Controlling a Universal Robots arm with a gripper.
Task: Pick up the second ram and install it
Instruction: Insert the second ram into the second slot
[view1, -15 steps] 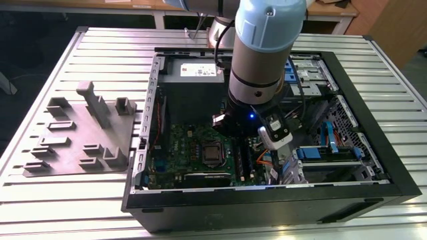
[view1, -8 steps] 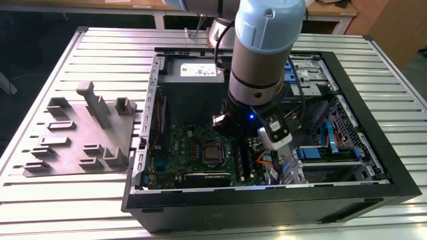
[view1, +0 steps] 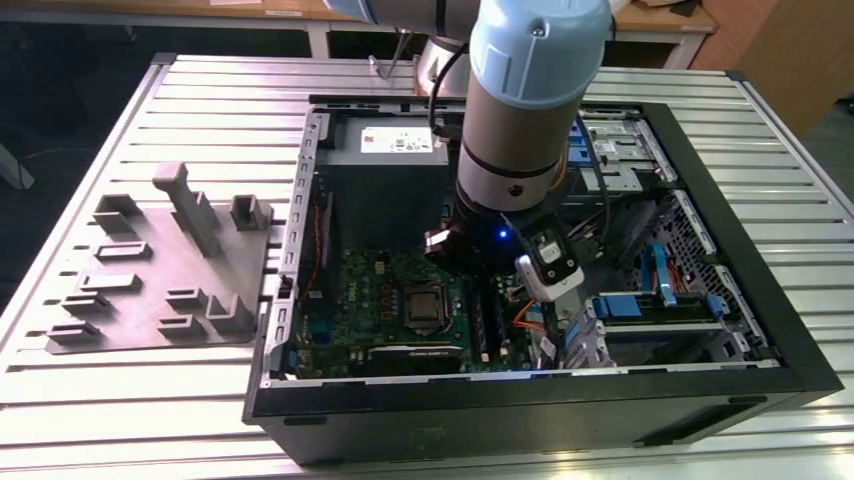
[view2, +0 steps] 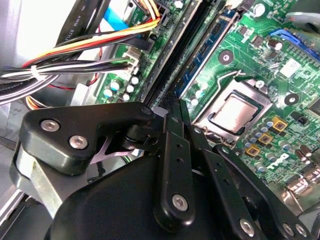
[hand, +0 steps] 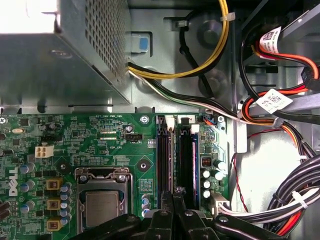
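The second ram (view2: 175, 55) is a thin dark stick standing edge-up along the memory slots (hand: 170, 160) of the green motherboard (view1: 387, 290). My gripper (hand: 175, 197) is down inside the open computer case. Its black fingers (view2: 172, 150) are drawn together on the stick's near end. In both wrist views the stick runs straight away from the fingertips, beside a second, blue-edged slot (view2: 210, 45). Whether it is fully seated is hidden by the fingers. In the exterior view the arm's wrist (view1: 514, 200) is above the gripper and the slots.
The silver processor (hand: 102, 207) lies beside the slots. The grey power-supply box (view1: 387, 140) fills the case's far corner. Bundled cables (hand: 280, 125) crowd the other side of the slots. A grey moulded tray (view1: 147, 260) lies on the slatted table at the exterior view's left.
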